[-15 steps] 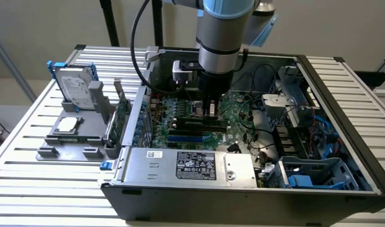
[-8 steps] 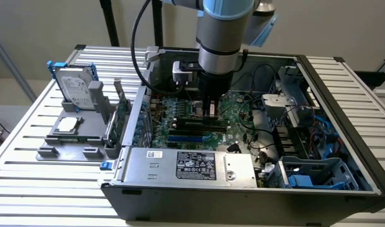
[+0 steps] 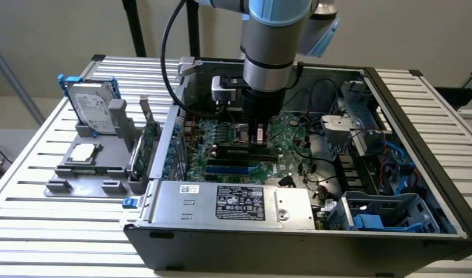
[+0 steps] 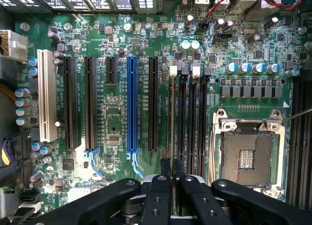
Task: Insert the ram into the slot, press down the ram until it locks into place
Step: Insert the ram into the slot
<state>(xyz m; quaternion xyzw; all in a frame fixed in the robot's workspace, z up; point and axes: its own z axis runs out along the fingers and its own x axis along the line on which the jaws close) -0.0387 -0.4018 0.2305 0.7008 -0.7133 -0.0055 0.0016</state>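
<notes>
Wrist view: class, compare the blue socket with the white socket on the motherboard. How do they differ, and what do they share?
Colour: the blue socket is bright blue, the white socket cream-white. Width: the white socket is clearly broader, the blue socket slimmer. Ends: the blue socket finishes in a blue clip, while the white socket shows none. Shared: both are long, empty strips lying parallel on the green motherboard.

A slatted table [image 3: 43, 231] carries an open computer case [image 3: 297, 250] and a grey holder [image 3: 85, 185].
</notes>
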